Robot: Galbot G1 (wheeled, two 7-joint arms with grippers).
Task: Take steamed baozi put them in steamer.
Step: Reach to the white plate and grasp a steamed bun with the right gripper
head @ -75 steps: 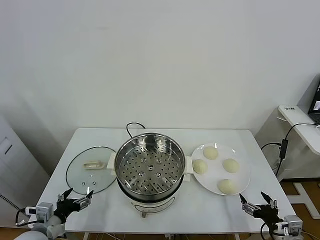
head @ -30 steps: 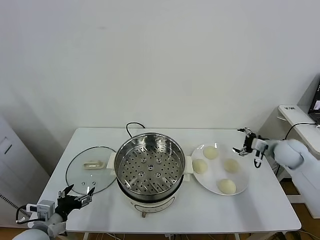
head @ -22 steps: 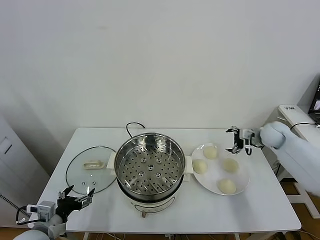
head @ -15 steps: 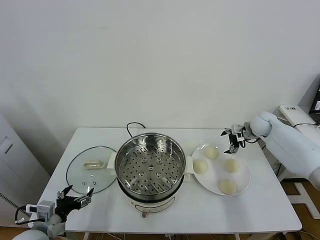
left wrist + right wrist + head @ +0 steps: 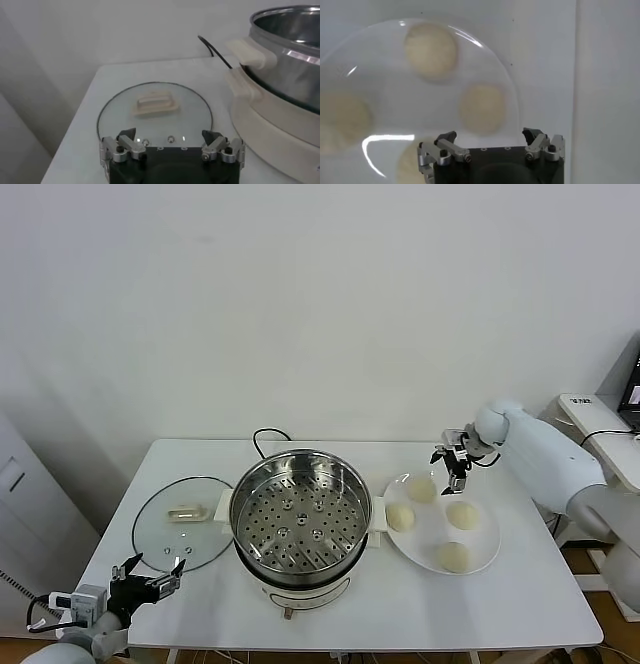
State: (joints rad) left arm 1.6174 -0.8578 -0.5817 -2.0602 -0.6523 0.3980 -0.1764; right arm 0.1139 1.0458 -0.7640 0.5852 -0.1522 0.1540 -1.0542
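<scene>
Pale cream steamed baozi, four of them, sit on the white plate beside the steamer, which stands uncovered. I have the right gripper hovering over the rearmost bun, jaws spread wide and holding nothing. I'd centre it, descend straight and squeeze gently; its height above the bun is hard to judge. The left gripper idles wide apart near the glass lid.

A white table carries three things. The glass lid lies just ahead of the left gripper. The steamer stands between both grippers. The white plate sits below the right gripper.
</scene>
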